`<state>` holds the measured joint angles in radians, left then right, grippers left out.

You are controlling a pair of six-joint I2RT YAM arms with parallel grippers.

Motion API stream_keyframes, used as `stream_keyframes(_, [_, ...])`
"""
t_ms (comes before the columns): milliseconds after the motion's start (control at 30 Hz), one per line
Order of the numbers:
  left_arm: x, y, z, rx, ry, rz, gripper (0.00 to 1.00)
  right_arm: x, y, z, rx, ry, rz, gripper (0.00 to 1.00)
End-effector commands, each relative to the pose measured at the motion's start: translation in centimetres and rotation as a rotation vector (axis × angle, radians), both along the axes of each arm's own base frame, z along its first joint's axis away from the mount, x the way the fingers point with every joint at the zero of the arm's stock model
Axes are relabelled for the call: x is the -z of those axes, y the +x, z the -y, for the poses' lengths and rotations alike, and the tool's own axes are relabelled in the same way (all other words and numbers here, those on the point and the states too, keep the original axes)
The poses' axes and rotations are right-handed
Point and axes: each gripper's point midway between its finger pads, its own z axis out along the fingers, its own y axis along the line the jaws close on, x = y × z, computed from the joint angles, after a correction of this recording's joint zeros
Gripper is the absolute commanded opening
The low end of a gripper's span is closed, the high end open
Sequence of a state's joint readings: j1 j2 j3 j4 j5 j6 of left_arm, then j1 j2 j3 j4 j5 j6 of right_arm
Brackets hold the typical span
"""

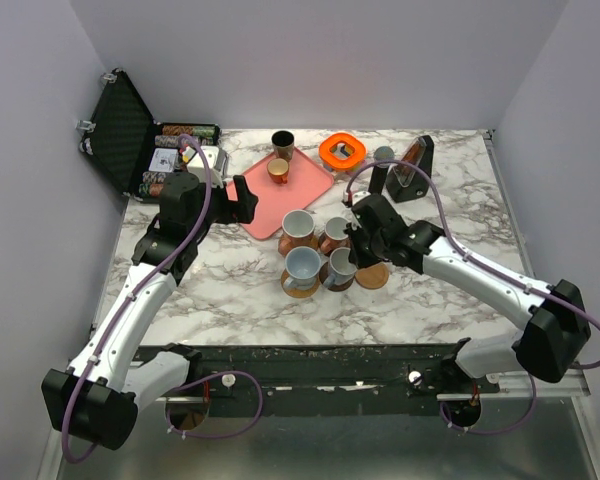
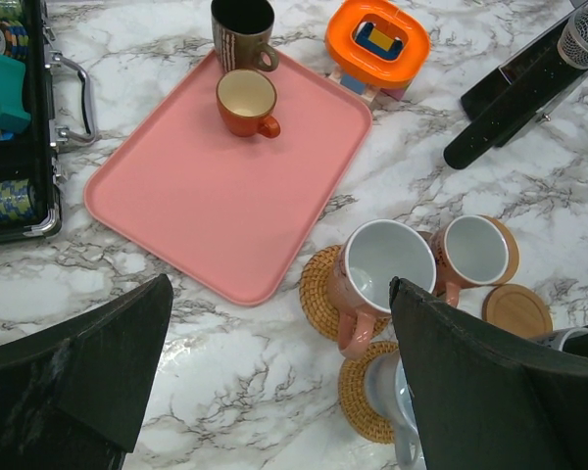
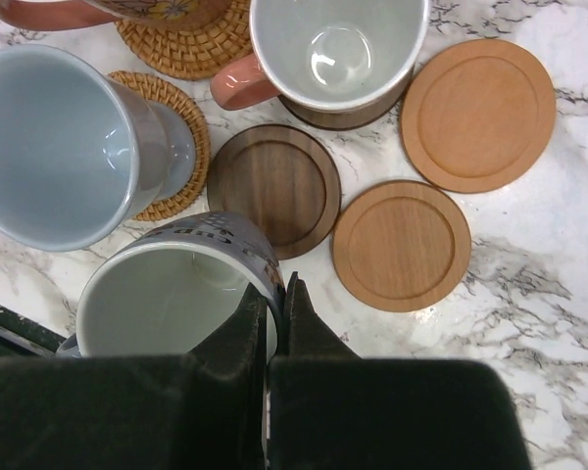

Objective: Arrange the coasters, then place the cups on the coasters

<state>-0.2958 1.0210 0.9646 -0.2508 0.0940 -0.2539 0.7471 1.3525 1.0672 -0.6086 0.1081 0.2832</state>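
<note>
My right gripper is shut on the rim of a grey cup, one finger inside and one outside. The cup's far side overlaps a dark wooden coaster. Two light tan coasters lie bare to its right. A pale blue cup stands on a woven coaster. A pinkish cup stands on a dark coaster. Another pinkish cup is on a woven coaster. A black cup and a copper-orange cup stand on the pink tray. My left gripper hangs open and holds nothing.
An orange ring-shaped object and a tall black cylinder stand at the back. A dark wedge-shaped stand sits beside them. An open black case of poker chips occupies the back left corner.
</note>
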Motion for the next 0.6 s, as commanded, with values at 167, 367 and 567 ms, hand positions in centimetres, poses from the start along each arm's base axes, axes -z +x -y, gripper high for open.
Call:
stream_keyframes(167, [-0.1, 0.2, -0.1, 0.002, 0.011, 0.023, 0.99, 2.4, 1.6, -1.3, -0.033, -0.045, 0.012, 0.01])
stream_keyframes(367, [-0.1, 0.1, 0.0, 0.008, 0.009, 0.024, 0.99, 3.8, 2.0, -1.3, -0.027, -0.068, 0.009, 0.01])
stream_keyframes(567, [-0.1, 0.1, 0.1, 0.019, 0.009, 0.026, 0.99, 4.2, 2.9, -1.2, -0.016, -0.104, 0.02, 0.01])
